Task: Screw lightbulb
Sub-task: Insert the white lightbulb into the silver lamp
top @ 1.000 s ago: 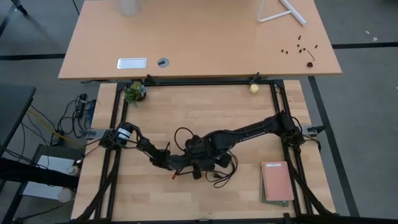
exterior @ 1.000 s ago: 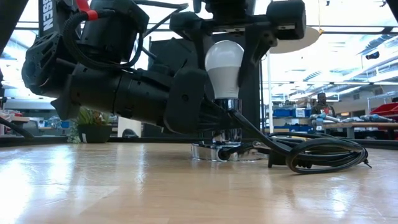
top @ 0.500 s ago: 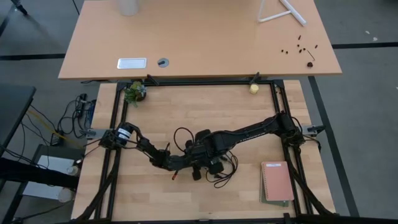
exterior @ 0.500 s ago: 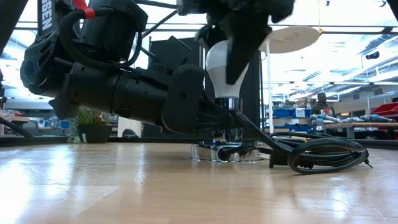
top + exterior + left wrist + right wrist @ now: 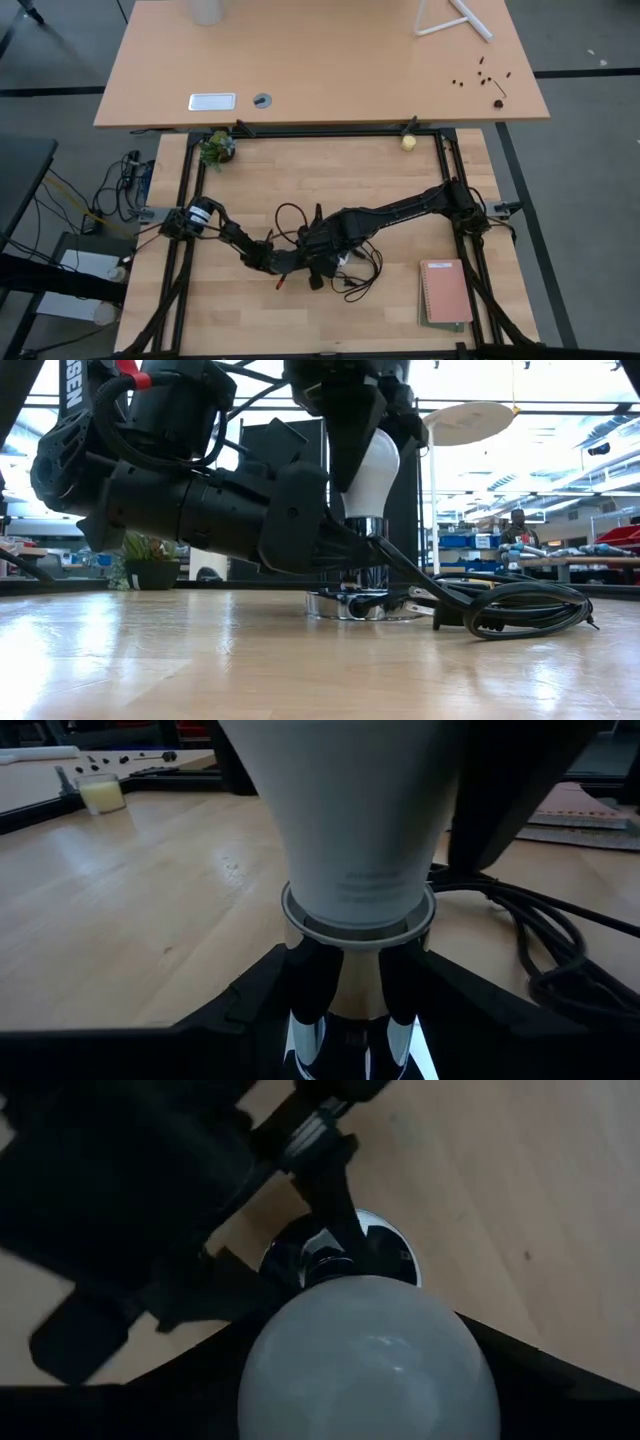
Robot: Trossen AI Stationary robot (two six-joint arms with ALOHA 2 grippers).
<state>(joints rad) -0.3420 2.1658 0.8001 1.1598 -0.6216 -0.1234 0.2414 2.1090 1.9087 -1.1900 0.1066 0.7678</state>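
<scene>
The white lightbulb [image 5: 376,478] stands upright on the chrome neck [image 5: 366,528] of the round silvery socket disc [image 5: 366,604], which rests flat on the wooden table. A black cord [image 5: 515,610] lies coiled beside the disc. My left gripper [image 5: 345,550] reaches in level and is shut on the neck. My right gripper [image 5: 352,420] comes down from above and is shut on the bulb. In the high view both grippers [image 5: 320,254] meet at the table's middle and hide the bulb. My left gripper pinches the socket's chrome neck [image 5: 345,995] just below the bulb's collar, one finger [image 5: 262,992] on each side. The fingers come level from the table's left. The socket disc stays on the table. My right gripper holds the bulb's round globe [image 5: 370,1365] between its two fingers [image 5: 205,1390], from above, pointing down. The bulb stands upright, its base in the socket neck.
A small plant [image 5: 215,148] and a yellowish candle in a glass sit at the far edge. A pink notebook [image 5: 445,292] lies at the near right. The black cord [image 5: 355,275] lies coiled beside the disc. A larger desk [image 5: 320,60] stands beyond the table.
My right gripper has turned about its upright axis around the bulb: its fingers stood at the bulb's two sides, and one now stands in front of it in the low view. The bulb and socket stay where they were.
</scene>
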